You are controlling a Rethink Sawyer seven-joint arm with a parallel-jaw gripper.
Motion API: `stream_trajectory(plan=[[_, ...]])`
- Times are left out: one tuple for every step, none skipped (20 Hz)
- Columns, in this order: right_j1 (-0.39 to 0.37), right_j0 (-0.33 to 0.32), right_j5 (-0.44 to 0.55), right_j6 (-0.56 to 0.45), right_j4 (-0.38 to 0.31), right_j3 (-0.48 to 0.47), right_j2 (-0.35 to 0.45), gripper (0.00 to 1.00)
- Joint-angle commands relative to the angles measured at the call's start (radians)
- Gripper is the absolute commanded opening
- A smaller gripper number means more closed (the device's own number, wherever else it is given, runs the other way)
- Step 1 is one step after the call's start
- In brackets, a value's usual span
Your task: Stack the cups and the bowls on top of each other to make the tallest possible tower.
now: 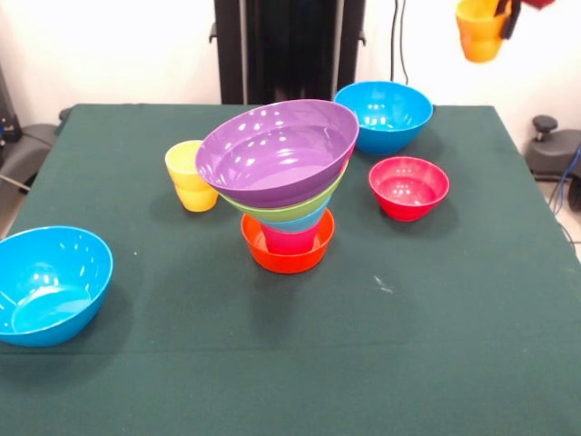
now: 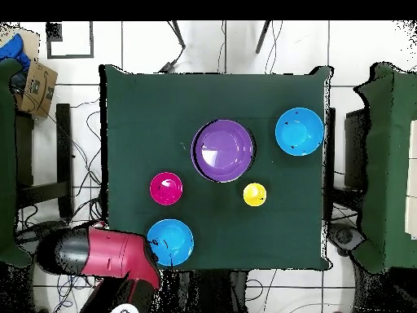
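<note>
The tower (image 1: 287,195) stands mid-table. An orange bowl (image 1: 287,256) is its base, with a red-pink cup (image 1: 290,240), light blue and lime green bowls, and a tilted purple bowl (image 1: 277,150) above; from overhead only the purple bowl (image 2: 223,150) shows. My gripper (image 1: 508,18) is high beyond the table's far right corner, shut on an orange cup (image 1: 481,34) that hangs in the air. A yellow cup (image 1: 192,175) (image 2: 254,194) stands left of the tower. A small red bowl (image 1: 408,186) (image 2: 166,188) sits to its right.
One blue bowl (image 1: 383,115) (image 2: 170,241) sits at the far edge and another (image 1: 50,284) (image 2: 299,131) at the near left. The green-clothed table (image 1: 436,345) ends close to both. My arm (image 2: 106,254) lies off the table's corner. A cardboard box (image 2: 34,88) is beside the table.
</note>
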Motion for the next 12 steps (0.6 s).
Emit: stream_trajectory(plan=[[-0.062,-0.067,0.131,-0.024,-0.149,-0.196,-0.042,0.00],[-0.051,-0.084,0.123,-0.062,-0.184,-0.228,-0.042,0.00],[-0.050,-0.100,0.118,-0.074,-0.201,-0.239,-0.033,0.00],[-0.038,-0.117,0.118,-0.118,-0.246,-0.278,-0.033,0.00],[-0.039,-0.135,0.121,-0.132,-0.259,-0.289,-0.020,0.00],[-0.034,-0.161,0.137,-0.170,-0.286,-0.321,-0.005,0.00],[-0.030,-0.180,0.146,-0.186,-0.302,-0.342,0.009,0.00],[-0.027,-0.200,0.155,-0.203,-0.319,-0.364,0.022,0.00],[-0.025,-0.218,0.162,-0.212,-0.333,-0.378,0.034,0.00],[-0.019,-0.247,0.159,-0.236,-0.345,-0.397,0.054,0.00],[-0.015,-0.262,0.157,-0.242,-0.362,-0.411,0.060,0.00],[-0.001,-0.281,0.149,-0.253,-0.385,-0.439,0.067,0.00]])
